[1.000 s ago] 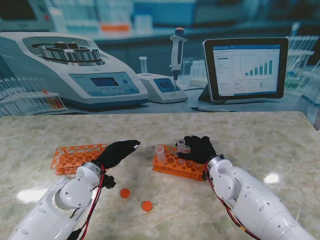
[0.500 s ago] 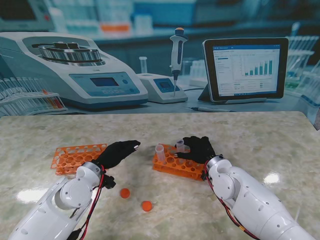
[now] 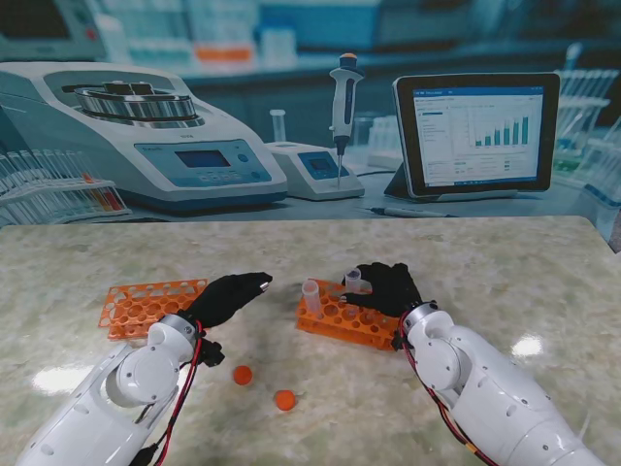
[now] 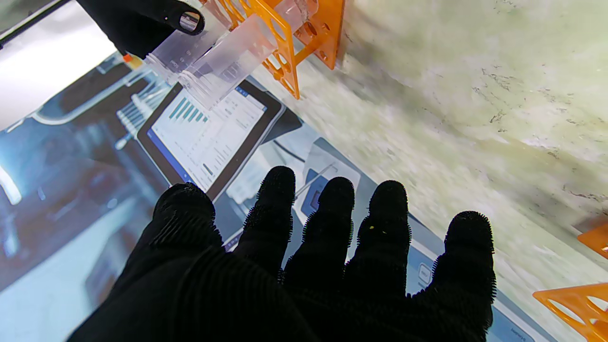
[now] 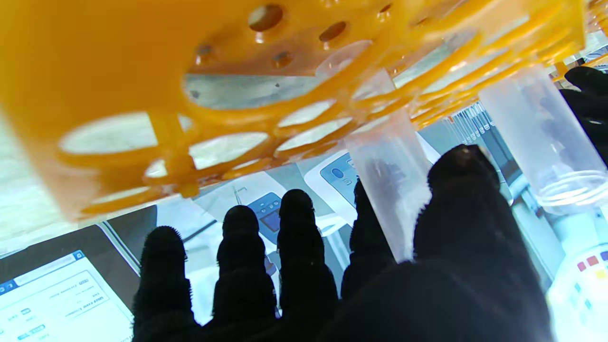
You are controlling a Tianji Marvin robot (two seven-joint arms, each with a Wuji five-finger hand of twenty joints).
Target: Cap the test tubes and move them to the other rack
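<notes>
**Right hand draws a tube up out of the near rack**

Since the earlier frames the right hand (image 3: 385, 287) has lifted slightly, and the tube (image 3: 353, 282) pinched at its fingertips now stands higher above the orange rack (image 3: 342, 320) and is about upright; the left arm has not shifted.

From the stand's view, a second tube (image 3: 311, 297) sits upright at the rack's left end, open mouth up. Two orange caps (image 3: 243, 375) (image 3: 284, 399) lie on the table (image 3: 505, 272) nearer to me. The left hand (image 3: 229, 296) hovers between the two racks, fingers extended and holding nothing, just beside the empty rack (image 3: 150, 305) on the left.

The left wrist view shows its fingers (image 4: 278, 199) spread and free, with both tubes (image 4: 223, 59) across the way, long axes close to parallel.

The right wrist view shows the thumb (image 5: 463, 199) and a finger closed on the held tube (image 5: 387, 171), its long axis running out of the rack's grid toward the palm.

I judge this the pick-up step, before capping: neither tube wears a cap. The next move likely calls for lifting the tube clear of the grid along its own axis, keeping the mouth upward, then meeting a cap.
</notes>
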